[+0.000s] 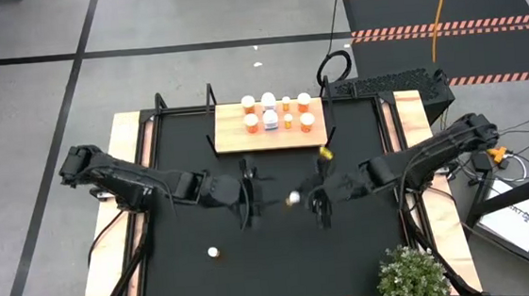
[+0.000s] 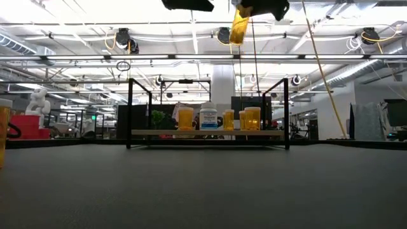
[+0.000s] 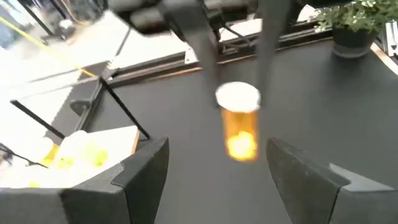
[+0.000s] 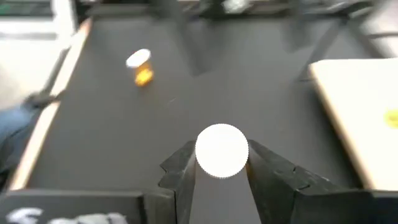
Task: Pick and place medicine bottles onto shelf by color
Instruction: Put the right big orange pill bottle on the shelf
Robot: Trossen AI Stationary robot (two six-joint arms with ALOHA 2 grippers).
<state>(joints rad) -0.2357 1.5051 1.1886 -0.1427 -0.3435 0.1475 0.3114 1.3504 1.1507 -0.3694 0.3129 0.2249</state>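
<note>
**A:** Start at nine o'clock. What does your left gripper (image 1: 249, 195) show?

**B:** Your left gripper hangs over the middle of the black worktop (image 1: 190, 286), its jaws apart and holding nothing. Its wrist view looks straight at the bottle the other arm carries.

**A:** And the loose one?

**B:** You have a single orange bottle (image 1: 213, 252) standing on the worktop toward seven o'clock, well apart from both arms.

**A:** Centre?

**B:** Your right gripper (image 1: 308, 201), just toward three o'clock from centre, has its jaws clamped on an orange, white-capped bottle (image 1: 293, 199), lifted clear of the worktop. The bottle sits between the two grippers, near the left one.

**A:** The shelf?

**B:** Your shelf (image 1: 228, 141) lies at twelve o'clock, carrying the other medicine bottles (image 1: 270, 117) in two rows, white ones with orange on either side.
</note>
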